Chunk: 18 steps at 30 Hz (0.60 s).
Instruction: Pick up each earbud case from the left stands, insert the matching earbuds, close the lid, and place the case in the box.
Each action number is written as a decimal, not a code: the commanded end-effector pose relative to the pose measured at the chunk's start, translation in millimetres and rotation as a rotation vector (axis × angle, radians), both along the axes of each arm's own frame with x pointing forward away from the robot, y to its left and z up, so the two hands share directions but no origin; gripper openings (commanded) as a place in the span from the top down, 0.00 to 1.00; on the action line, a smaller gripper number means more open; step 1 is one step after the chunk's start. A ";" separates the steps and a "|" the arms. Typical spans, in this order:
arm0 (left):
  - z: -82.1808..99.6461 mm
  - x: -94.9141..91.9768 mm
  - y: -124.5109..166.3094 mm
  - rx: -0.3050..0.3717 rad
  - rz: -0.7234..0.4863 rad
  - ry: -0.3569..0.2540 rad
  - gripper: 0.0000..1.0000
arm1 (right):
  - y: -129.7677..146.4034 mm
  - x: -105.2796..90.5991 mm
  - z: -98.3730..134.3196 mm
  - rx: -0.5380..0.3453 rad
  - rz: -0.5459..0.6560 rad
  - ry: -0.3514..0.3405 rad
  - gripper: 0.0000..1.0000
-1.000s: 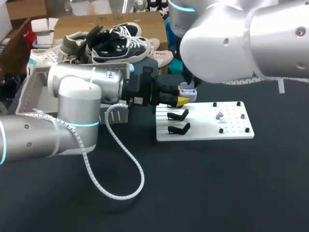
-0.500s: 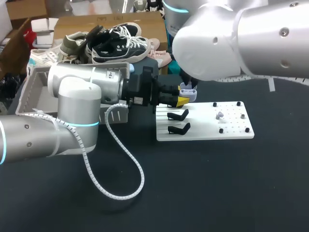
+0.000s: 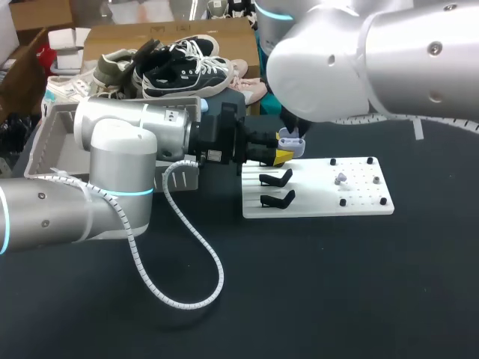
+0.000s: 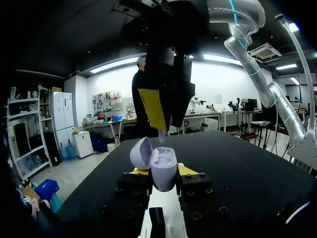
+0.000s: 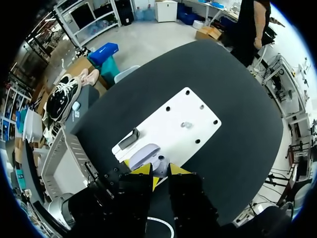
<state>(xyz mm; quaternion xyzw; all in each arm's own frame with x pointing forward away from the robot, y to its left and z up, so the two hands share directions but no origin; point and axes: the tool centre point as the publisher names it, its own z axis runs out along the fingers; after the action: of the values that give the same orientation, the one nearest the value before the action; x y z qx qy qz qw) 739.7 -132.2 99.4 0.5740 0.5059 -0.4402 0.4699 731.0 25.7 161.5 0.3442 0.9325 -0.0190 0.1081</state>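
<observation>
Shifted leftward is only the right arm, whose right gripper (image 5: 155, 173), pinched on a small pale earbud (image 4: 162, 135), is held directly above the open earbud case (image 4: 163, 161), itself clamped cavity-up by the left gripper (image 4: 162, 171) at the white board's (image 3: 359, 200) stand end.

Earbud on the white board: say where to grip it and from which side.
Probably pinch the earbud across its top, coming straight down: it sits low on the white board among black pegs, so a side approach looks cramped. Its shape is a rounded bud with a short stem.
</observation>
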 end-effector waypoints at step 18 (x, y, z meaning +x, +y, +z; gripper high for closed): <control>-0.4 -0.3 -0.2 -0.002 0.002 -0.001 1.00 | 2.6 5.8 -7.1 0.000 -0.003 0.025 1.00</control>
<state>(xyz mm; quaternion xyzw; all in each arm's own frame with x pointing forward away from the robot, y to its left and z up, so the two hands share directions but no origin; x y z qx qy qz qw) 739.7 -132.2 99.4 0.5740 0.5058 -0.4402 0.4699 733.9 26.0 153.4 0.3449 0.9332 -0.0196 0.0985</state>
